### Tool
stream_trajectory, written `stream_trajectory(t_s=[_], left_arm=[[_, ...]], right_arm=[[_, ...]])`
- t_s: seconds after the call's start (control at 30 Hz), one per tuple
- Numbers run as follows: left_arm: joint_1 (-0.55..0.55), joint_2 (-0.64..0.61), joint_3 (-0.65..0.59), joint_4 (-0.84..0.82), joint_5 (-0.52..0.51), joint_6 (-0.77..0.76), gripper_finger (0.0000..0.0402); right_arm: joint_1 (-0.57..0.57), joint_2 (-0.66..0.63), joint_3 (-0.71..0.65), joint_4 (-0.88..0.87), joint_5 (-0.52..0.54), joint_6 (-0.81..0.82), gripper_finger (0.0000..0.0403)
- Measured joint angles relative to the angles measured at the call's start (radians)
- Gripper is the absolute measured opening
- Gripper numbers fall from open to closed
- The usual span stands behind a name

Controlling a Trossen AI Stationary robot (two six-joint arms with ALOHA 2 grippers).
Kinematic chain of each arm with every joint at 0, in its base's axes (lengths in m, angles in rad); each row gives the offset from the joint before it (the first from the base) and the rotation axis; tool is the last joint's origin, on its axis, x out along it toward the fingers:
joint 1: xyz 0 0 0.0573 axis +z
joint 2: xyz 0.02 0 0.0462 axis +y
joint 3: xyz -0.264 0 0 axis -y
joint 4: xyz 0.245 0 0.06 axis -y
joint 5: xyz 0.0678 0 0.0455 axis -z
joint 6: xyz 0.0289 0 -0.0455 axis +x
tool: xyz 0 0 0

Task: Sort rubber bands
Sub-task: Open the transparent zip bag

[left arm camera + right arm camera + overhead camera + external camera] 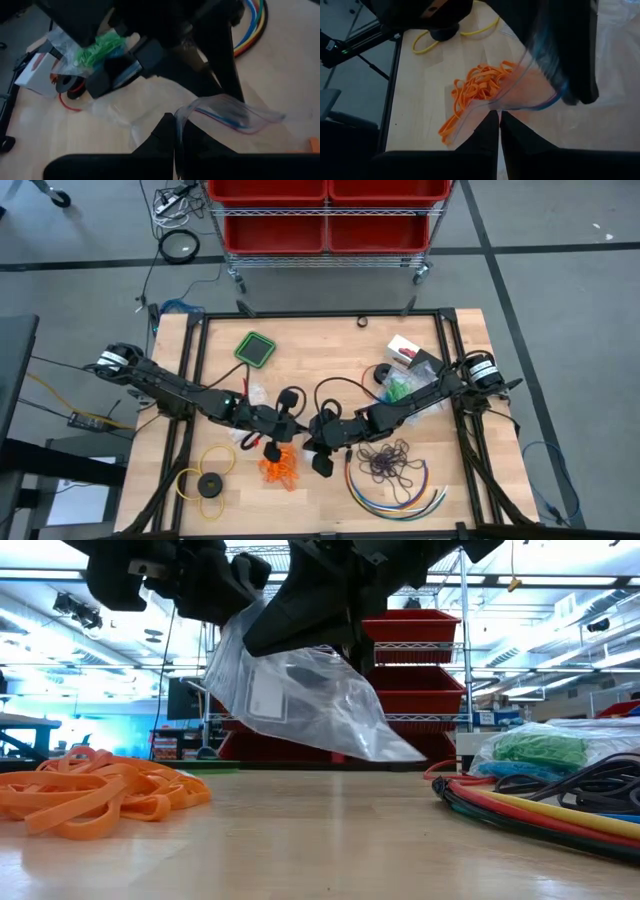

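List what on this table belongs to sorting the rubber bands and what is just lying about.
Job:
- orange rubber bands
- dark purple rubber bands
- green rubber bands in a bag
- clear zip bag, held by left gripper and right gripper

Lying about:
- multicoloured cables
- yellow ring, black disc
- green square pad
- white box

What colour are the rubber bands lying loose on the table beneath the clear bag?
Orange. The orange rubber bands show best in the low view, beside the clear bag.

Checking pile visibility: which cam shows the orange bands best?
Low view: orange bands close, unobstructed on the table. Right wrist view shows them partly behind the clear bag. High view: small. Left wrist view: only a sliver at the edge.
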Motion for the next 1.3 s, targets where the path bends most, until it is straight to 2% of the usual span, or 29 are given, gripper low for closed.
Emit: stream_trajectory(t_s=[0.3, 0.9, 1.0, 1.07, 1.17, 1.3], left_arm=[[0.0, 0.0, 0.001, 0.022, 0.013, -0.001, 0.001], [0.0, 0.0, 0.001, -0.016, 0.016, -0.002, 0.001], [0.0, 0.0, 0.001, -0.017, 0.016, -0.002, 0.001], [0.0, 0.0, 0.001, -0.023, 0.016, -0.005, 0.001], [0.0, 0.0, 0.001, -0.043, 0.01, -0.008, 0.001], [0.0, 0.0, 0.001, -0.054, -0.017, -0.028, 0.001]], right_arm=[[0.0, 0.0, 0.0, 0.013, 0.0, 0.0, 0.0013], [0.015, 0.001, 0.0, 0.235, -0.003, 0.002, 0.0012], [0.021, 0.0, 0.001, 0.151, -0.05, 0.072, 0.0011], [0.02, -0.015, 0.001, -0.018, -0.079, 0.148, 0.0007], [0.028, -0.045, 0.0, -0.226, -0.043, 0.262, 0.0004], [0.055, -0.07, 0.0, -0.263, -0.005, 0.302, 0.002]])
